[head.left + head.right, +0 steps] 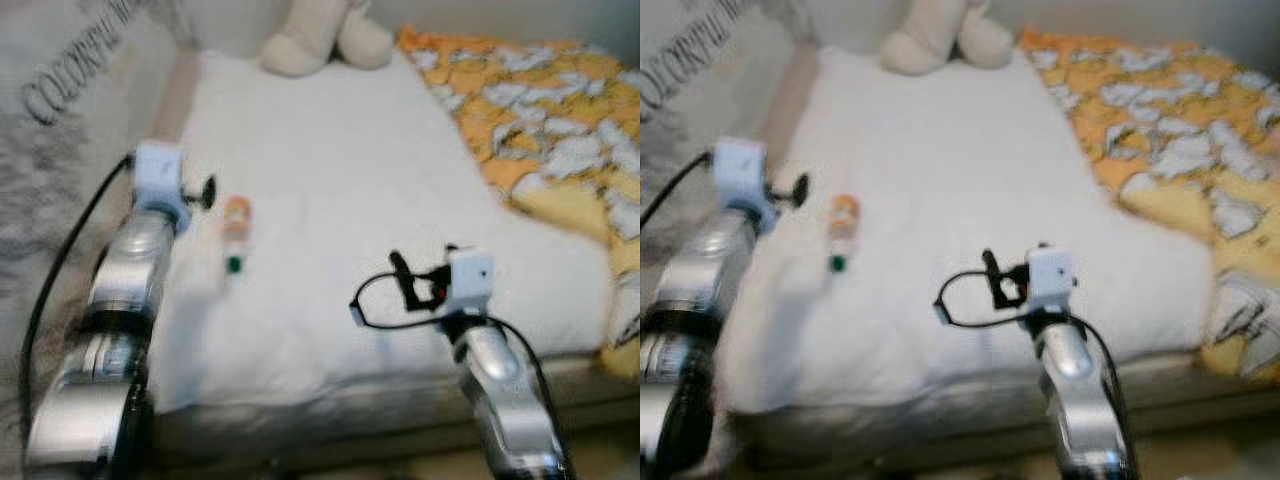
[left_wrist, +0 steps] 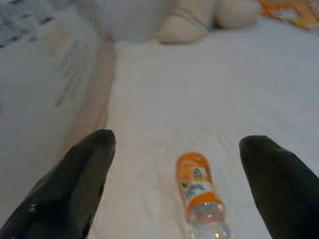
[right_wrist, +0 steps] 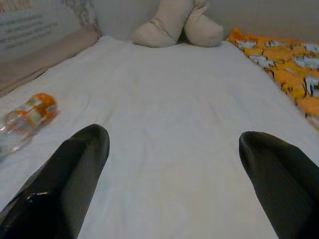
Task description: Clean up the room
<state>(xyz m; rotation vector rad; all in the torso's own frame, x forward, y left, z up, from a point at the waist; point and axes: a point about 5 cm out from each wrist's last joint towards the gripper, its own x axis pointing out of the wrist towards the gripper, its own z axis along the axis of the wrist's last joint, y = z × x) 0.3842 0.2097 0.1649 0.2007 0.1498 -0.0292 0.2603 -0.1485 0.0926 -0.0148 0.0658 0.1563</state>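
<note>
White sheet on the bed [image 1: 340, 220] carries a plastic bottle [image 1: 236, 232] lying on its side just ahead of the released left tool [image 2: 178, 149], which needs to drop and close; the right tool [image 3: 174, 144] hovers spread apart.

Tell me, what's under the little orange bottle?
The bottle lies on its side on the white bed sheet, beside the open left gripper. What's beneath the sheet is covered.
</note>
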